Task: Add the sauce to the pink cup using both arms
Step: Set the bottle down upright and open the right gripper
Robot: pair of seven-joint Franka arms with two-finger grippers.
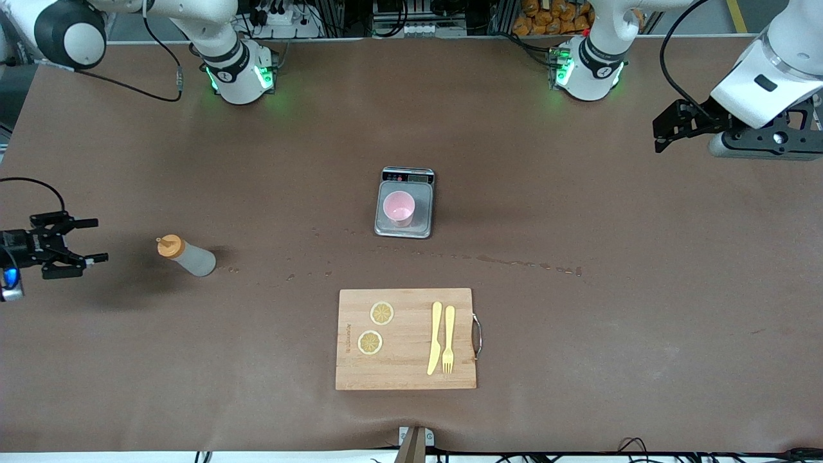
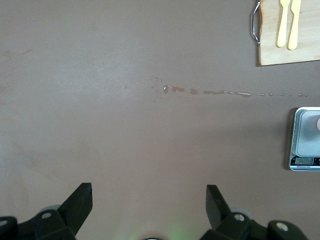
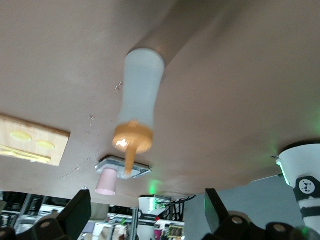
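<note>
Sauce (image 1: 187, 256) stands on my bench (image 1: 617, 308) beside the released right end effector (image 1: 90, 241). Pink cup (image 1: 398, 208) sits on the scale (image 1: 404, 226); cutting board (image 1: 406, 360) lies nearer the camera. Left end effector (image 1: 658, 135) waits unclenched.

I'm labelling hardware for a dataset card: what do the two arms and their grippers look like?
Both arms are glossy white with black joint bands, green lights glowing at their bases and trailing black cables. The left gripper and right gripper are black, angular and two-fingered. A blue light shows beside the right one.
</note>
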